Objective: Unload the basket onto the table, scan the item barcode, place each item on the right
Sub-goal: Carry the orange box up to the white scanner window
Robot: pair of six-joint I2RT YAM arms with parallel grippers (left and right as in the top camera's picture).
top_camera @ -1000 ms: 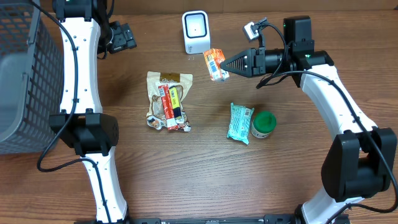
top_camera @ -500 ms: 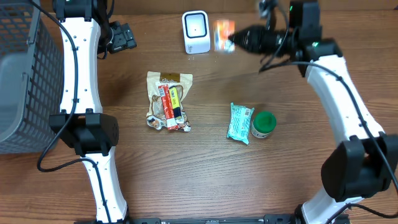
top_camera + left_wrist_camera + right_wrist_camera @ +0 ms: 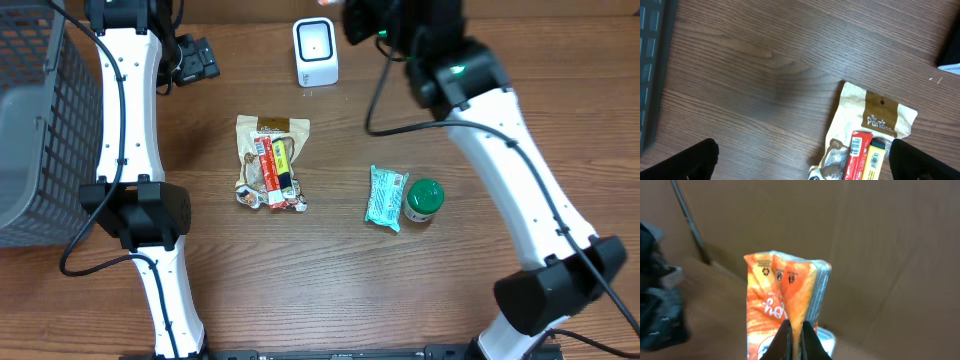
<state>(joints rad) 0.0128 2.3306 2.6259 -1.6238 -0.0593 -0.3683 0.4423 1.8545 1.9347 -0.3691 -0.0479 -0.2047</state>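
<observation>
While you read up from the near edge of the worktop (image 3: 300, 290), you first meet the teal packet (image 3: 385, 197) and the green-lidded jar (image 3: 424, 199), touching side by side right of centre. Left of them, near the middle, a beige pouch (image 3: 272, 135) lies flat with red and yellow bars (image 3: 272, 170) resting on its nearer half. Along the left edge you see the grey wire basket (image 3: 30, 120). Further back, the left gripper (image 3: 802, 165) hangs over the wood by the pouch's far end, its fingers (image 3: 690, 160) spread wide and empty. At the far edge stands the white scanner (image 3: 315, 52). Just right of it, clear of the wood, the right gripper (image 3: 796, 340) is pinched tight on the orange packet (image 3: 782, 290), which stands upright above its fingertips.
</observation>
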